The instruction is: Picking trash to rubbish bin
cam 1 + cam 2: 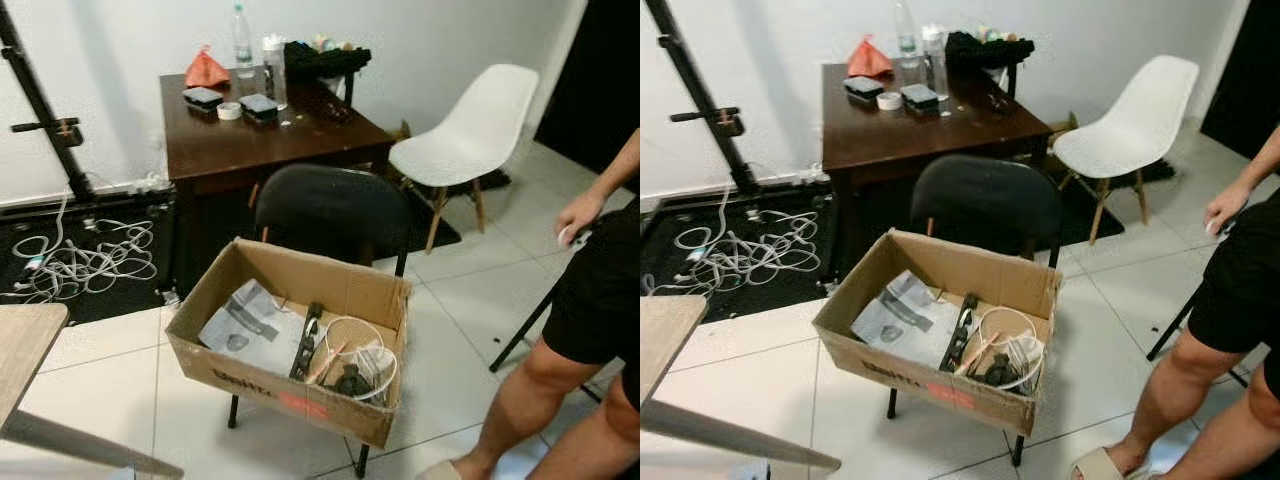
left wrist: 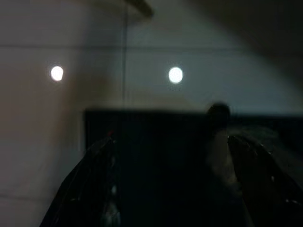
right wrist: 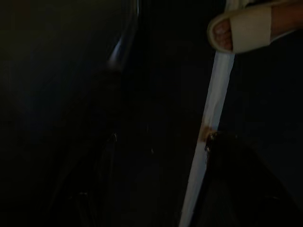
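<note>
An open cardboard box [image 1: 232, 372] rests on the seat of a black chair [image 1: 330, 208] straight ahead. Inside lie a crumpled grey paper [image 1: 250, 325], white cable loops [image 1: 352, 338] and a long black object [image 1: 305, 340]. Behind it, a dark wooden table [image 1: 300, 135] carries an orange bag [image 1: 206, 69], a clear bottle [image 1: 242, 40], a tape roll [image 1: 229, 110] and small dark boxes. My left gripper [image 2: 175, 189] hangs open over pale floor tiles. In the dark right wrist view my right gripper [image 3: 161, 189] hangs open near a sandalled foot [image 3: 241, 30].
A person [image 1: 590, 300] in black shorts stands close at the right. A white chair [image 1: 470, 130] sits at the back right. White cables [image 1: 85, 260] lie tangled on a black mat at the left. A wooden tabletop corner [image 1: 20, 345] juts in at the near left.
</note>
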Tool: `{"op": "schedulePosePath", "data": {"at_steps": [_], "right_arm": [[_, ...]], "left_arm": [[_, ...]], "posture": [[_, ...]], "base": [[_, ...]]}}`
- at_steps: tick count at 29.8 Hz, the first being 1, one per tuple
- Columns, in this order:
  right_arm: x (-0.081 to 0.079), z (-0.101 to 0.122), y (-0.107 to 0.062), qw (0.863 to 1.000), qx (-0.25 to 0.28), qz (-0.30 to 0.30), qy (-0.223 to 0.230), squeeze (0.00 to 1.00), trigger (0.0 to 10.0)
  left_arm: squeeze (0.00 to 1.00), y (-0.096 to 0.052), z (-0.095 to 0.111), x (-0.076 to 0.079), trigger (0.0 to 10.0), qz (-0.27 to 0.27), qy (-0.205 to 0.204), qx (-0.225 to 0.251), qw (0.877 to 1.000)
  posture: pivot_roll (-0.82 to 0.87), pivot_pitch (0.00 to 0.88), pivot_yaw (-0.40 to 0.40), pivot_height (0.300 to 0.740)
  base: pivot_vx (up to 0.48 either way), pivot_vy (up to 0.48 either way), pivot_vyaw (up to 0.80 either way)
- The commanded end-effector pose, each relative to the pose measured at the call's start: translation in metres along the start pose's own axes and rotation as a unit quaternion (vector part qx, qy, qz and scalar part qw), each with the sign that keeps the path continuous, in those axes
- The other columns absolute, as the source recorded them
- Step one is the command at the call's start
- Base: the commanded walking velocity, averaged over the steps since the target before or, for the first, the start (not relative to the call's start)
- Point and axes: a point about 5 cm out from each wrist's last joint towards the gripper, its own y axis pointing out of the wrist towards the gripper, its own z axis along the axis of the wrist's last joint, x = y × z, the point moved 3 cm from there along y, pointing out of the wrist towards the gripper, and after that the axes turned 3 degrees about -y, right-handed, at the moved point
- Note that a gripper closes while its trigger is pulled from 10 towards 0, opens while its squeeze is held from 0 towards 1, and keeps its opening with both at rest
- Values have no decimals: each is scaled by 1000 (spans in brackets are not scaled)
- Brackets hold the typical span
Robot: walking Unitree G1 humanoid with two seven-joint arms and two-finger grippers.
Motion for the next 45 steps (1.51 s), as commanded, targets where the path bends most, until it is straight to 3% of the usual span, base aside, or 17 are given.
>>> {"op": "schedulePosePath", "data": {"at_steps": [1,31,37,45], "right_arm": [[-8,-13,0,1000,-18,11,0,0,10000],[-9,-11,0,1000,-15,16,-2,0,10000],[-10,-10,0,1000,-10,22,-2,0,10000],[-10,-10,0,1000,-10,26,-3,0,10000]], "left_arm": [[0,-1,-5,-1,10000,2,8,-10,1000],[0,-2,-18,6,10000,-7,37,-29,999],[0,-3,-21,6,10000,-12,42,-33,998],[0,-3,-22,7,10000,-17,46,-34,998]], "posture": [[-165,181,46,740],[-162,178,45,740],[-163,179,45,740],[-164,177,44,740]], "base": [[-289,0,0],[-283,0,0],[0,0,0],[0,0,765]]}}
